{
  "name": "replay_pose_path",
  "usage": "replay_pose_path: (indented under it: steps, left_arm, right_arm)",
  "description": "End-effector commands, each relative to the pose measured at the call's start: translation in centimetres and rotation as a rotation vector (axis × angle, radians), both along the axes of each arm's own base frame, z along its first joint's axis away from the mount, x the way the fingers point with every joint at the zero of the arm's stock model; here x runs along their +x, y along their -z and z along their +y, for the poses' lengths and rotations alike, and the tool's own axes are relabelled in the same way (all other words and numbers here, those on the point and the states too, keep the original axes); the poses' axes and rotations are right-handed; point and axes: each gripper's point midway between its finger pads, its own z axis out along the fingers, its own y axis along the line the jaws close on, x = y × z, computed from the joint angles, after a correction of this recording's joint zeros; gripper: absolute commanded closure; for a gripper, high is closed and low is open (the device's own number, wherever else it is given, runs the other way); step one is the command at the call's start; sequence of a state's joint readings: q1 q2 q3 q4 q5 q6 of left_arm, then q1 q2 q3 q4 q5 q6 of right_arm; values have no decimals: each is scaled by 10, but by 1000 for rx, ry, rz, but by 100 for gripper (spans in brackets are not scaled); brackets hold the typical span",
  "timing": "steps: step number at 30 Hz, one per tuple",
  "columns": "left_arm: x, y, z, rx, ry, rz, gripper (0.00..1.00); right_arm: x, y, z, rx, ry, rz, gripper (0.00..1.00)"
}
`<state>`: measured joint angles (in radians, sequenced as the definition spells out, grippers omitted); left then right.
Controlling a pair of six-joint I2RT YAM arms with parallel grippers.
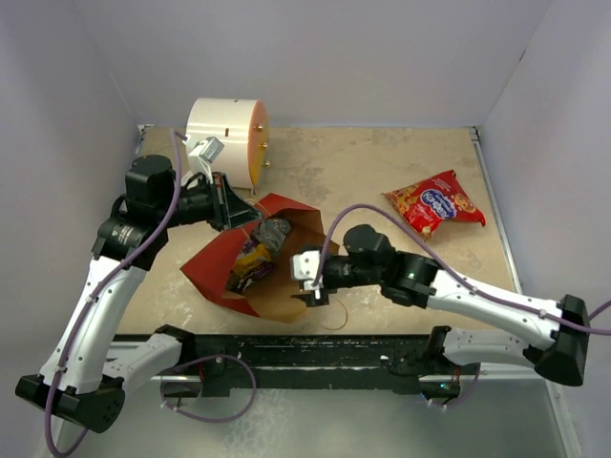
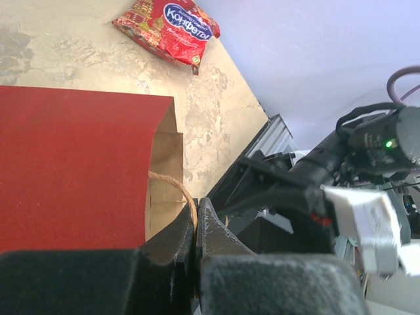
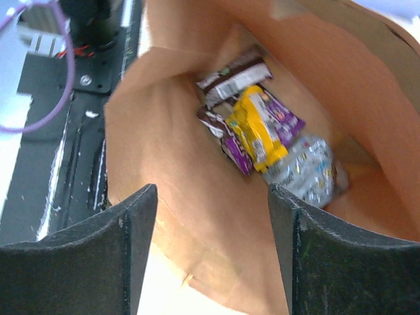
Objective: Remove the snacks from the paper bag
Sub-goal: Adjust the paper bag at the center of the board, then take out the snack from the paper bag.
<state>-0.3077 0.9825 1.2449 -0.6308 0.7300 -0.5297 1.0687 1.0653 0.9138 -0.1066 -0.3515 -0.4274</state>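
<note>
Left wrist alone shows me the left gripper [image 2: 195, 223] pinching the paper bag [image 2: 72, 164]'s cord [image 2: 177, 186]; right gripper [image 3: 211, 197], spread, frames snacks [image 3: 262, 131] inside.

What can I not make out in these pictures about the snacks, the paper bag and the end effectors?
- Right wrist view: the snacks inside the paper bag are blurred and overlap, so their count and print cannot be read.
- Top view: the bag's wall hides some packets.
- Left wrist view: the left end effector, shut on the cord handle, hides the cord's pinched part.
</note>
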Motion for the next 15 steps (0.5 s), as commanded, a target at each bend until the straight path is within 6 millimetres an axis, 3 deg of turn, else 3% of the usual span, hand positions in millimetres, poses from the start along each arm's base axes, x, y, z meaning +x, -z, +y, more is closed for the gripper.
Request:
replay_pose_path:
  steps: [1, 5, 10, 15]
  left_arm:
    - [0, -8, 0, 14, 35, -60, 100]
    - [-1, -7, 1, 42, 48, -78, 100]
    - [0, -2, 4, 75, 52, -116, 100]
    - [1, -1, 4, 79, 59, -146, 100]
  right_arm:
    - [-10, 25, 29, -40, -245, -177, 34]
    - [10, 44, 51, -83, -267, -274, 41]
    - [28, 83, 75, -169, -323, -338, 49]
    - [51, 115, 92, -211, -292, -391, 49]
